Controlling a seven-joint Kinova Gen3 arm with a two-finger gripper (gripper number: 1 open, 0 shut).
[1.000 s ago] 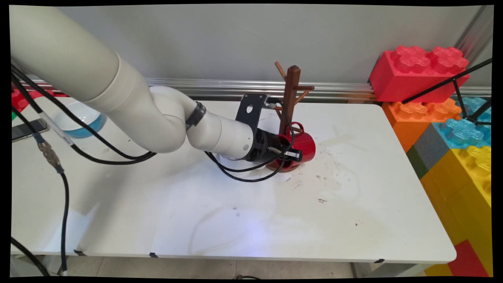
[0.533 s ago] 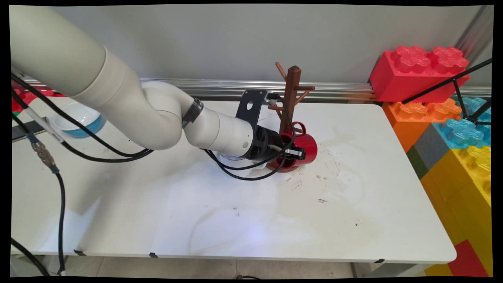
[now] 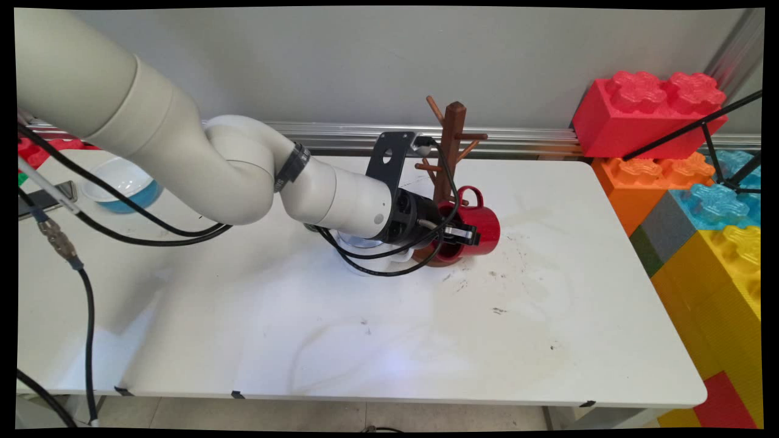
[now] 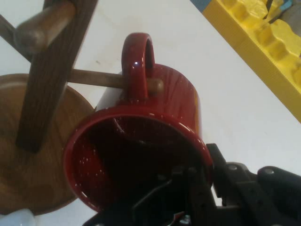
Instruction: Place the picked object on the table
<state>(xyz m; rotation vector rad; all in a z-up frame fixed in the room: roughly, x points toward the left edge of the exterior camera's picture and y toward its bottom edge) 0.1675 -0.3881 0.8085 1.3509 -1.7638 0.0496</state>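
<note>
Red mug (image 3: 476,226) sideways, mouth toward jaws

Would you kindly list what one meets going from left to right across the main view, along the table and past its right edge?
Phone → blue and white bowl → the hand gripping the red mug → stacked giant toy bricks.

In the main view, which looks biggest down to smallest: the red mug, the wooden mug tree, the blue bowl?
1. Mug tree, the tallest.
2. and 3. Mug and bowl: alike, and the arm hides part of each.
</note>
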